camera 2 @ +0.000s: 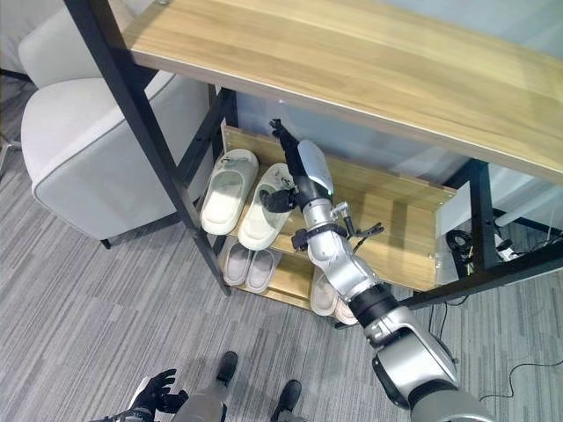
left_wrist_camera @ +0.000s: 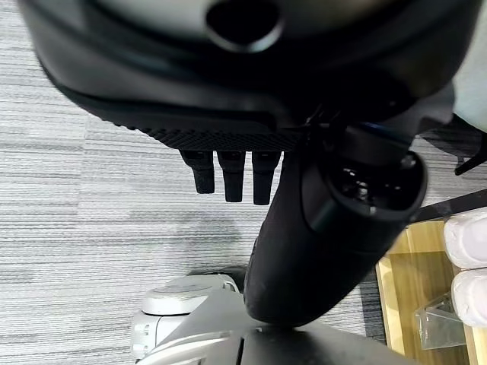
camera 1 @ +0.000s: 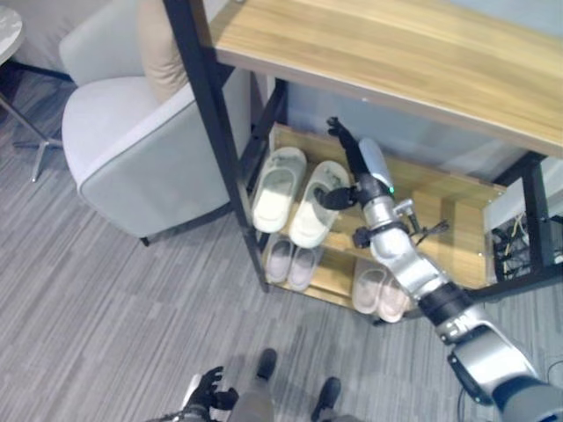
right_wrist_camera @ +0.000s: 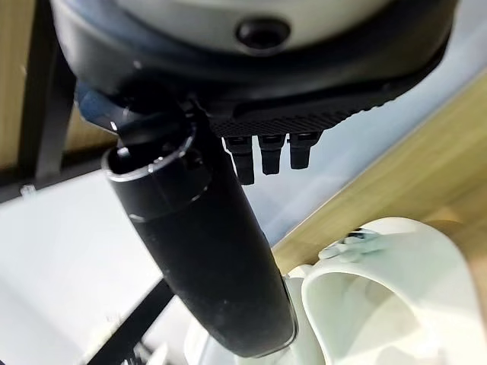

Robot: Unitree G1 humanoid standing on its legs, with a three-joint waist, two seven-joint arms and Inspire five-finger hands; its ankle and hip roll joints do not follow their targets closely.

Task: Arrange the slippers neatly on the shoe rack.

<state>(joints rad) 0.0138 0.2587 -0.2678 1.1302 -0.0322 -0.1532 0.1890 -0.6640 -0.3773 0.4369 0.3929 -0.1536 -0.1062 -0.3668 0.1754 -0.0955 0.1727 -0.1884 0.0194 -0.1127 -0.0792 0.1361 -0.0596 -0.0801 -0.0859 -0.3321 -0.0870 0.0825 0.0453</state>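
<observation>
Two cream slippers lie side by side, toes toward the back, on the upper shelf of the wooden shoe rack [camera 1: 440, 211]: the left slipper [camera 1: 280, 187] and the right slipper [camera 1: 315, 207]. My right hand [camera 1: 352, 158] reaches in along the right slipper's outer side, open, its fingers straight and pointing toward the back of the shelf. Its thumb [right_wrist_camera: 205, 258] is over the foot opening of the right slipper [right_wrist_camera: 396, 296]. My left hand [camera 1: 208, 389] hangs low over the floor, open and holding nothing.
The lower shelf holds a pale pair [camera 1: 292, 262] on the left and another pair [camera 1: 380, 290] on the right. A wooden tabletop [camera 1: 396, 53] overhangs the rack, with a black leg [camera 1: 211, 114] at its left corner. A grey armchair [camera 1: 132, 149] stands to the left.
</observation>
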